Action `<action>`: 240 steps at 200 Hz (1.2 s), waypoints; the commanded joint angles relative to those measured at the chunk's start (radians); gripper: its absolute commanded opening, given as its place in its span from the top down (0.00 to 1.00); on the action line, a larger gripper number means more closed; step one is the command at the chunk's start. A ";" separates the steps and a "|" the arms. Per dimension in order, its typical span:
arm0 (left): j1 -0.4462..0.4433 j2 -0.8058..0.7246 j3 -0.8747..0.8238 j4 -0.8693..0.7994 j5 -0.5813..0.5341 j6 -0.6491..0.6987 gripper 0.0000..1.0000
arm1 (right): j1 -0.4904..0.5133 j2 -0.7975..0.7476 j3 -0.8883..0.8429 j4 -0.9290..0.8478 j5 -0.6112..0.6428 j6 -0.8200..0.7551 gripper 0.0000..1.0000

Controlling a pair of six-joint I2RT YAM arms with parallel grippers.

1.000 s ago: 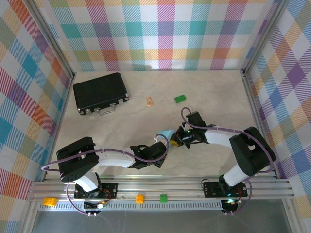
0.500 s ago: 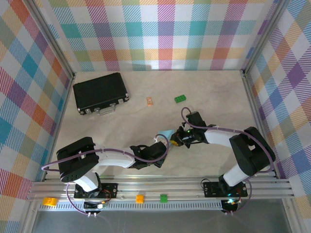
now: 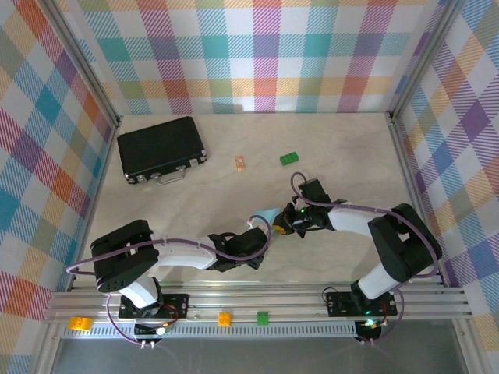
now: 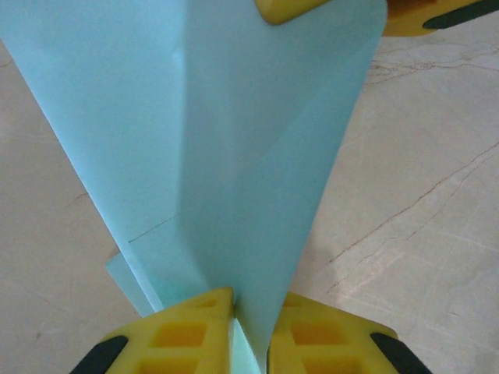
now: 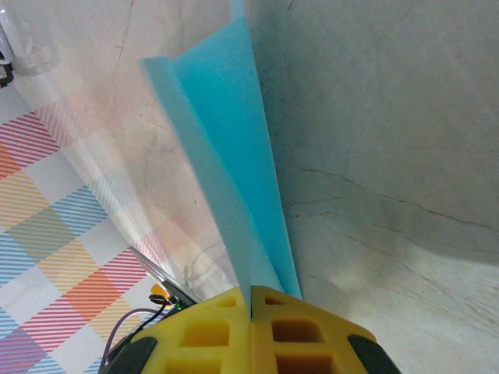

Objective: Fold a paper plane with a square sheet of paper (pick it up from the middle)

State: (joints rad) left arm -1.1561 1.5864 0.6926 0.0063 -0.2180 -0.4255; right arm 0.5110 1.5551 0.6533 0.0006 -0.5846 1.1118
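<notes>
Far left, we see the case (image 3: 161, 148) lying near the back-left corner of the table (image 3: 366, 156), its long edge skewed to the plaid wall and well apart from both arms. The left gripper (image 3: 254, 231) reaches rightward, low across the near half of the table. In its wrist view, its yellow fingers (image 4: 183, 331) are slightly open around the near end of the paper (image 4: 234, 156) — a folded, tapering shape that widens away from them. A crease runs up its middle, and a second layer's edge peeks out at lower left.

From above, the paper sits mid-width in the table's near half, between the two grippers, which nearly meet. The right gripper (image 3: 282, 226) comes in from the right. Its wrist view shows its pads pressed together on the paper's other end, the blue edges running away from them.

Behind the grippers, a small orange piece (image 3: 240, 162) and the brick (image 3: 290, 158) lie near each other, well apart from the paper — bare table separates them from the grippers. More bare table runs rightward to the frame rail.
</notes>
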 commanded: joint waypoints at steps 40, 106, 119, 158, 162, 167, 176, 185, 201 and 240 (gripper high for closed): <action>-0.007 -0.003 -0.016 0.011 0.004 -0.001 0.97 | 0.006 -0.012 -0.006 0.008 0.003 0.002 0.99; -0.007 -0.020 -0.010 0.008 0.008 -0.012 0.81 | 0.009 -0.026 0.003 -0.032 0.021 -0.027 1.00; -0.007 -0.031 0.004 -0.001 0.006 0.000 0.78 | 0.010 -0.026 -0.002 -0.022 0.023 -0.020 1.00; -0.011 -0.008 0.045 -0.027 -0.013 0.025 0.74 | 0.011 -0.017 -0.003 0.007 0.008 0.000 1.00; -0.011 -0.003 0.049 -0.033 -0.016 0.025 0.74 | 0.011 -0.017 -0.004 0.007 0.008 0.000 1.00; -0.014 0.001 0.055 -0.039 -0.017 0.029 0.74 | 0.011 -0.018 -0.004 0.007 0.008 -0.001 1.00; -0.017 0.010 0.060 -0.045 -0.021 0.030 0.74 | 0.011 -0.018 -0.006 0.006 0.008 0.000 1.00; -0.020 0.014 0.059 -0.044 -0.023 0.031 0.76 | 0.011 -0.018 -0.005 0.006 0.009 -0.001 1.00; -0.025 0.015 0.056 -0.040 -0.026 0.029 0.78 | 0.011 -0.018 -0.006 0.004 0.009 0.000 1.00; -0.026 0.015 0.041 -0.042 -0.041 0.020 0.79 | 0.012 -0.017 -0.009 0.006 0.009 0.001 1.00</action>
State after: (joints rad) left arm -1.1709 1.5894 0.7338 -0.0074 -0.2298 -0.4065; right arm 0.5171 1.5475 0.6533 -0.0002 -0.5659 1.1114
